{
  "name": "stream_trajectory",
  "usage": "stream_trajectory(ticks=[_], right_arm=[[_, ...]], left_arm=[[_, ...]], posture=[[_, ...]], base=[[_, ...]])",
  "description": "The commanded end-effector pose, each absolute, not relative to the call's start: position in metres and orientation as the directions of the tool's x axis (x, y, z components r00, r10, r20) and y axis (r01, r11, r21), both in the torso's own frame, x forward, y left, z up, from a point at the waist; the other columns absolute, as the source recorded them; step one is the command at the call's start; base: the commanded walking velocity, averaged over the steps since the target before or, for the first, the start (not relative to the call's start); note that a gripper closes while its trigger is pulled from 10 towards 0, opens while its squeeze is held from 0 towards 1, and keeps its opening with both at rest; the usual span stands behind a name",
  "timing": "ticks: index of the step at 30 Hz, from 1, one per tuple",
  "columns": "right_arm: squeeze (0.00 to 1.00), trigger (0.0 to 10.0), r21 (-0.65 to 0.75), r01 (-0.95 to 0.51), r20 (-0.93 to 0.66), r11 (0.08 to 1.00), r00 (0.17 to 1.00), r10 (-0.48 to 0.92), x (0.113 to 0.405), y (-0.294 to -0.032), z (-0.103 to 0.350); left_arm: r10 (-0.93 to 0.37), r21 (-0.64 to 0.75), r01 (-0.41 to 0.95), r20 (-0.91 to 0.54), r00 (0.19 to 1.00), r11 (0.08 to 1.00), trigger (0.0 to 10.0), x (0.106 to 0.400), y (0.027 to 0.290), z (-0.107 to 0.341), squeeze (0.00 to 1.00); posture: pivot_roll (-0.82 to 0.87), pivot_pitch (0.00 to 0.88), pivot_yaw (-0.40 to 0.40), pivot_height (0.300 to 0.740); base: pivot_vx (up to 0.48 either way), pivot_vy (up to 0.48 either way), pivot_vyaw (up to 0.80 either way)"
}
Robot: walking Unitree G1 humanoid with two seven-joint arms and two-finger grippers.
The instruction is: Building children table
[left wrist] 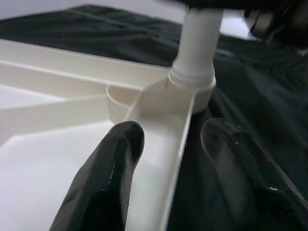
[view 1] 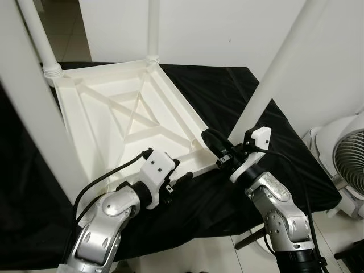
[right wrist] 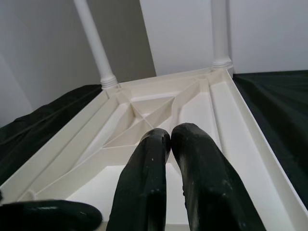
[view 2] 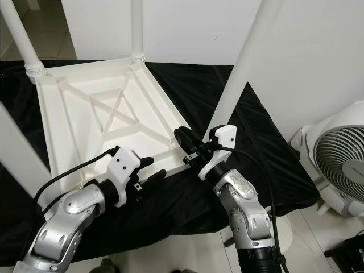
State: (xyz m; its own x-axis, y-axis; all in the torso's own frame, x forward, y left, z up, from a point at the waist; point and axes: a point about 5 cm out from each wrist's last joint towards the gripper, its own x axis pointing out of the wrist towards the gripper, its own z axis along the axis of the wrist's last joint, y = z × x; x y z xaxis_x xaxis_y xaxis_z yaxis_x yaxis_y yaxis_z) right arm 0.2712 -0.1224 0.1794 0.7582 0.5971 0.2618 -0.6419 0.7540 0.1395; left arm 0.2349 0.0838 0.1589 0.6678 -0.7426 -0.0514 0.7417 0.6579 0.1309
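Table top (view 1: pixel 131 122) lay upside down on black cloth (view 1: pixel 239 91), legs up for fitting. Left gripper (left wrist: pixel 168 159) moved near its rim, fingers apart. Right gripper (right wrist: pixel 168 139) hovered closed, empty.

The upturned table top (view 1: pixel 108 114) is seen in plain white, with white ribs crossing inside it, and its legs (view 1: pixel 276 65) are white as well. A black cloth (view 1: pixel 227 91) is spread beneath it. Glossy black fingers (left wrist: pixel 108 178) are carried on silver arms (view 2: pixel 244 205) with white wrist housings (view 1: pixel 156 168). A white fan (view 2: pixel 335 162) has a grey grille.
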Motion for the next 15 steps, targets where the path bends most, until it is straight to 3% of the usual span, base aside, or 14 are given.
stream_trajectory(ticks=[1, 15], right_arm=[[0.0, 10.0, 0.152, -0.643, 0.252, 0.75, 0.759, 0.6, 0.27, -0.124, 0.177], [0.0, 10.0, 0.143, -0.639, 0.235, 0.756, 0.763, 0.601, 0.275, -0.121, 0.169]], left_arm=[[-0.77, 0.119, 0.768, -0.038, 0.637, 0.629, 10.0, 0.229, 0.084, 0.161, 0.0], [-0.665, 0.118, 0.658, 0.026, 0.746, 0.743, 10.0, 0.203, 0.116, 0.17, 0.0]], posture=[[0.13, 0.065, -0.083, 0.74], [0.19, 0.085, -0.106, 0.74]], base=[[0.0, 0.0, 0.0], [0.0, 0.0, 0.0]])
